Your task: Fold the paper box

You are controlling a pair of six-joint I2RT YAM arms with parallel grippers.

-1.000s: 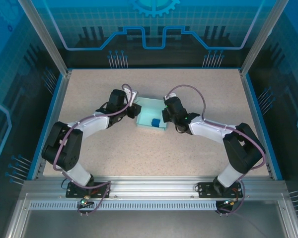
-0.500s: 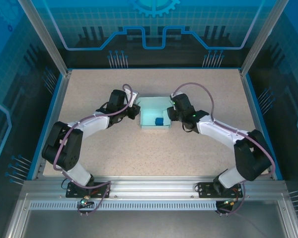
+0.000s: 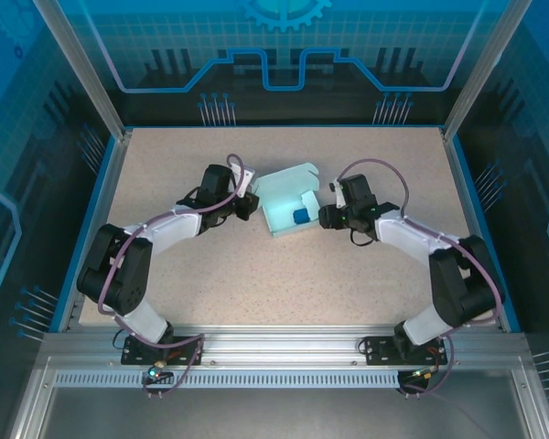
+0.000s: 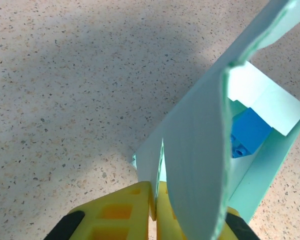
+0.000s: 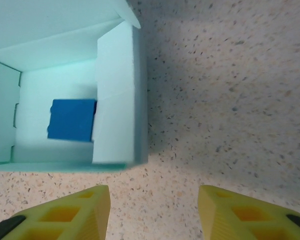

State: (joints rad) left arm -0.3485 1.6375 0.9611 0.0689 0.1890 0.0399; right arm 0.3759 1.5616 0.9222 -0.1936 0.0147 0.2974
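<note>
The paper box (image 3: 280,194) is pale sky-blue card, partly formed, with its walls raised and its lid flap up at the back. It lies mid-table between both arms. A small dark blue block (image 3: 299,217) sits inside it. My left gripper (image 3: 253,205) is at the box's left side, shut on a thin card wall (image 4: 160,165) between its yellow fingers (image 4: 127,210). My right gripper (image 3: 324,218) is just right of the box, open and holding nothing. In the right wrist view the box (image 5: 121,95) and the block (image 5: 71,120) lie just ahead of the gripper (image 5: 154,210), apart from it.
The speckled table (image 3: 284,274) has blue rails along its left and right edges (image 3: 84,229). A metal frame bar (image 3: 284,343) runs across the near edge by the arm bases.
My right gripper has opened and drawn back to the right, off the box. My left gripper has closed on the box's left wall. The box has turned a little and its lid flap now stands up.
</note>
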